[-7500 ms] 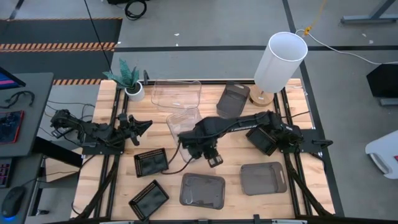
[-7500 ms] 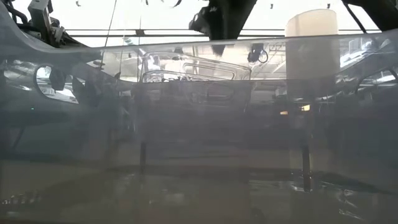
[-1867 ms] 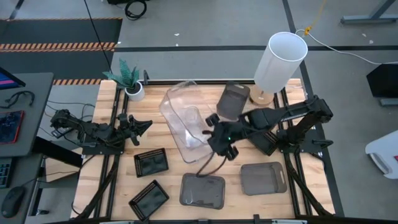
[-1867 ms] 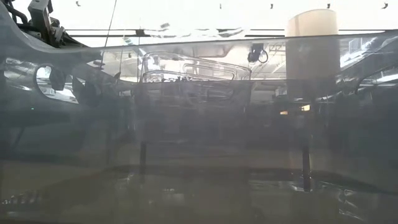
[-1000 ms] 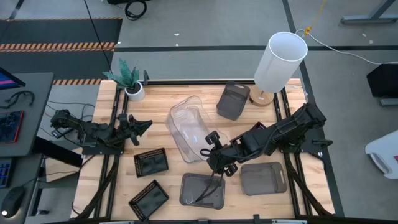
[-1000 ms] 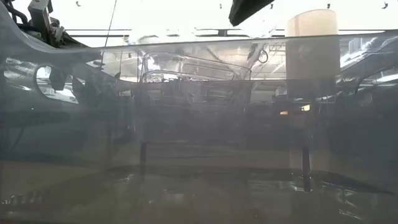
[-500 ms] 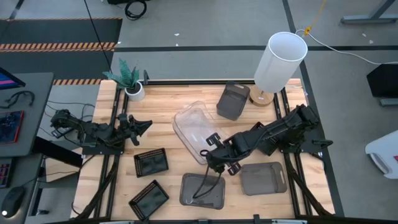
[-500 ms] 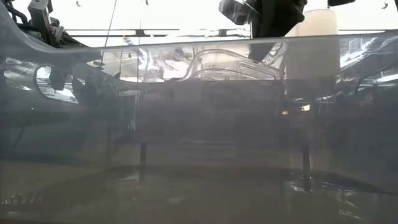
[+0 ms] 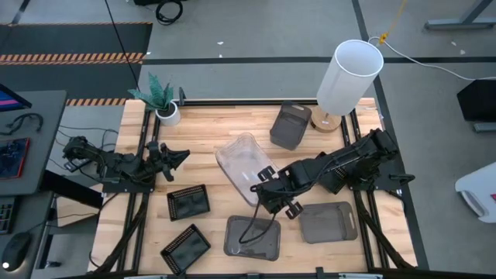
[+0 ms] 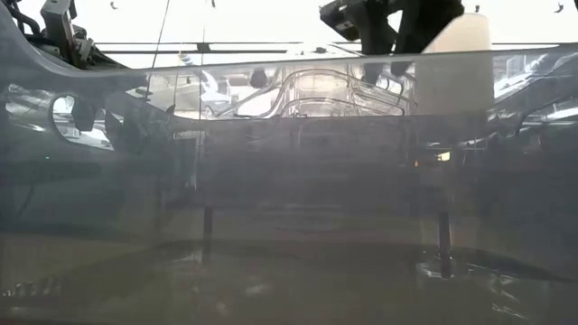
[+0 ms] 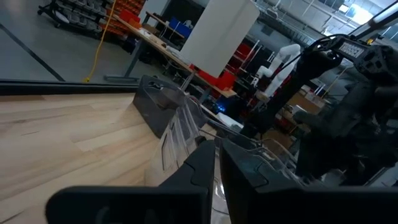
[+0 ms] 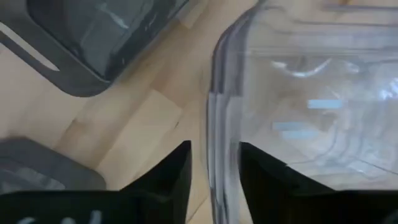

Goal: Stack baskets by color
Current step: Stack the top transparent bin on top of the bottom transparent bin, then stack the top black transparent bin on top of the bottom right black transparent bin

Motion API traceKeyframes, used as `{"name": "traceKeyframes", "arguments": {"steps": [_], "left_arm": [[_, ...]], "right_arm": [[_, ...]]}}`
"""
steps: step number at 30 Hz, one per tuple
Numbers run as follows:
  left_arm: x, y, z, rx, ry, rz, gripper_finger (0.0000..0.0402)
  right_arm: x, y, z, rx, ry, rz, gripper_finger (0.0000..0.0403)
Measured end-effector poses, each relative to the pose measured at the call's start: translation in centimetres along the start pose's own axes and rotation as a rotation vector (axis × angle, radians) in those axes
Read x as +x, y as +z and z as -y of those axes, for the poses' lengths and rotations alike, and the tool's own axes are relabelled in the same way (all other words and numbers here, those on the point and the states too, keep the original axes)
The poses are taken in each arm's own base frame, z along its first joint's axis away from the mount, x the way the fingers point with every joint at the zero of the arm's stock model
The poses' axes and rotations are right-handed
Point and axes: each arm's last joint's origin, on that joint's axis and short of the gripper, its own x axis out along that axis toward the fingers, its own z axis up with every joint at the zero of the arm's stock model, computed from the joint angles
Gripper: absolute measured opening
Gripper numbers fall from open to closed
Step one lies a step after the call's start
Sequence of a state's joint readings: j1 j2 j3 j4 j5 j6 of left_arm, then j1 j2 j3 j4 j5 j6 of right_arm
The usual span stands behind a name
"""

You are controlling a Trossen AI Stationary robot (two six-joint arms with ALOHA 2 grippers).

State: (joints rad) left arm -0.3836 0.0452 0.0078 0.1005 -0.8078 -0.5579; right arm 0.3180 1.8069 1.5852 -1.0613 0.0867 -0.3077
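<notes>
wood table (image 12: 143, 118), right pincer (image 12: 214, 165) straddling clear basket (image 12: 298, 112) rim

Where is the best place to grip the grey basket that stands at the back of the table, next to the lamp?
Probably the rim of the grey basket, taken from above. It stands upright and open-topped, so a thin wall edge offers itself. The side facing away from the lamp looks freest, since nothing stands close there.

2 nested clear baskets (image 9: 244, 167) mid-table (lamp shade (image 9: 349, 77) behind, right).
</notes>
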Motion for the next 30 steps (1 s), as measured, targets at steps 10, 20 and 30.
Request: {"name": "traceKeyframes", "arguments": {"steps": [10,20,30], "left_arm": [[0.0,0.0,0.0,0.001,0.0,-0.001,0.0036],[0.0,0.4,0.2,-0.162,-0.007,0.036,0.0031],[-0.1,1.2,0.5,-0.506,-0.033,0.103,0.0029]], "right_arm": [[-4.6,-1.3,1.2,0.127,-0.053,0.141,0.0174],[-10.1,-3.6,2.1,0.587,-0.039,0.333,0.0174],[-15.4,-8.4,-0.5,0.859,0.047,0.359,0.0172]]}}
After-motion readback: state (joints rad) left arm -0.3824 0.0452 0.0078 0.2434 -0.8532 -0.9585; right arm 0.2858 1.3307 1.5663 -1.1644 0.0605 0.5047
